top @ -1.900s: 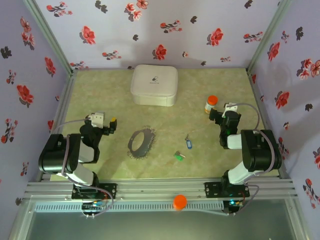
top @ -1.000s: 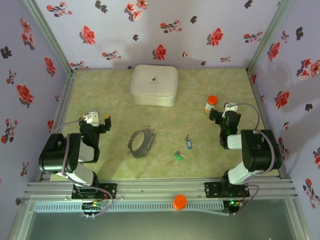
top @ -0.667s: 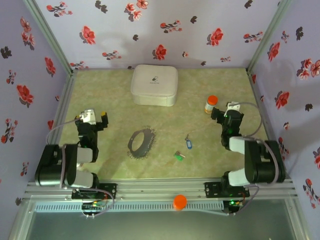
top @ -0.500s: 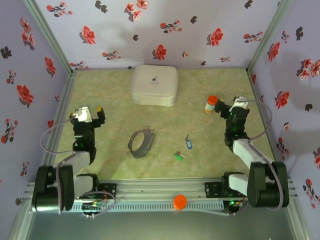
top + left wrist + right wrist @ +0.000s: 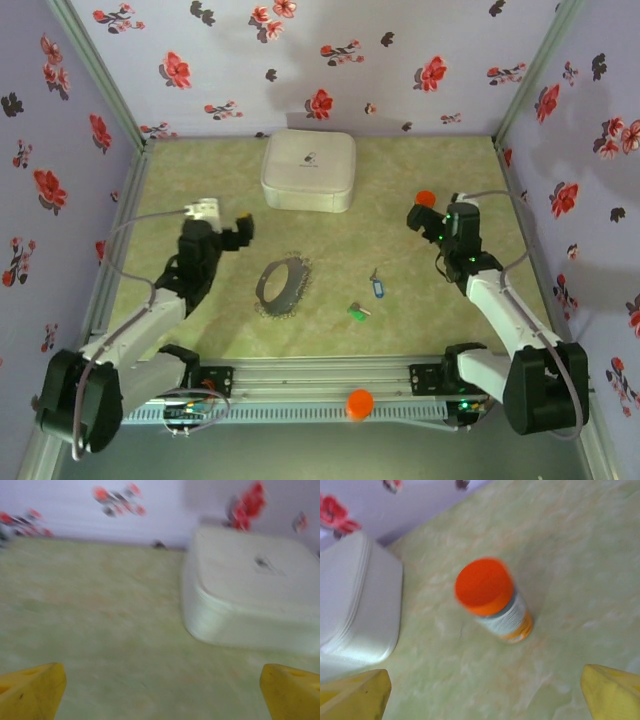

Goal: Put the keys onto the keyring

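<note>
At table (image 5: pixel 200 175) centre, keyring (image 5: pixel 283 284), blue key (image 5: pixel 377 286) and green key (image 5: pixel 357 311) lie apart (nothing threaded); left end effector (image 5: pixel 238 232) and right end effector (image 5: pixel 426 222) hover wide, empty, poised to pick.

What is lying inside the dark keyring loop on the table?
Inside the keyring the bare table shows. The blue key and the green key lie outside it, to its right. Nothing covers the loop from above; what is under its thin band is hidden.
</note>
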`<state>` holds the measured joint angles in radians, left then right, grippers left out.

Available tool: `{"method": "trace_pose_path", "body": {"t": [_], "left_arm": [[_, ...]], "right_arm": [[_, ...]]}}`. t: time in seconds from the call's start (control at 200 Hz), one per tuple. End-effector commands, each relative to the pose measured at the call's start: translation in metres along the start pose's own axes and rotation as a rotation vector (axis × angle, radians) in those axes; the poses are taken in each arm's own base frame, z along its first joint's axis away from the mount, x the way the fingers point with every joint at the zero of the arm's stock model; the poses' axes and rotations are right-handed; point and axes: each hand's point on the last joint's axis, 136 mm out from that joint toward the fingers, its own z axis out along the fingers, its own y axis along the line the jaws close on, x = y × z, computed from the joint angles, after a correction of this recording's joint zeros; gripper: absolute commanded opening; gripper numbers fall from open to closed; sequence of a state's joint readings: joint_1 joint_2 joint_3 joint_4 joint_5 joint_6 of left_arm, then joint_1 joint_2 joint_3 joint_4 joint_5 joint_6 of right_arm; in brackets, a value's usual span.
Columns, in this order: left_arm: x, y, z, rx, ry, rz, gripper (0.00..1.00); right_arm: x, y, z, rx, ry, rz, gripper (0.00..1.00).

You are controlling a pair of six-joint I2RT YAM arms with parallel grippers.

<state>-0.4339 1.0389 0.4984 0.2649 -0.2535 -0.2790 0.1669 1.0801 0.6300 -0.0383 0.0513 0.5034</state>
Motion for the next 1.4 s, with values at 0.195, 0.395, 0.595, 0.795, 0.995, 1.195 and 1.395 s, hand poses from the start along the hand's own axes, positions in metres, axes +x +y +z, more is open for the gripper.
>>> {"method": "trace_pose_path", "body": {"t": [0.195,0.395,0.595,0.795,0.995,1.195,1.395], "left_arm": [[0.068,-0.04,-0.003,-0.004,0.268,-0.12,1.0],[0.108,-0.021,-0.012,-0.105,0.381,-0.254,1.0],[0.142,0.01,-0.032,-0.218,0.465,-0.328,1.0],[0.16,0.022,-0.051,-0.252,0.55,-0.363,1.0],[0.18,0.004,-0.06,-0.185,0.663,-0.435,0.93],[0.193,-0.019,-0.066,-0.123,0.745,-0.46,0.84],[0.192,-0.051,-0.062,-0.039,0.779,-0.475,0.72]], "right_arm": [[0.045,0.067,-0.018,-0.106,0.226,-0.143,0.96],[0.084,0.123,-0.01,-0.203,0.34,-0.238,0.95],[0.128,0.173,0.001,-0.282,0.479,-0.322,0.91],[0.159,0.2,0.014,-0.297,0.595,-0.336,0.8],[0.172,0.212,0.024,-0.317,0.636,-0.29,0.72],[0.171,0.205,0.024,-0.298,0.624,-0.295,0.73],[0.17,0.196,0.021,-0.285,0.614,-0.298,0.74]]}}
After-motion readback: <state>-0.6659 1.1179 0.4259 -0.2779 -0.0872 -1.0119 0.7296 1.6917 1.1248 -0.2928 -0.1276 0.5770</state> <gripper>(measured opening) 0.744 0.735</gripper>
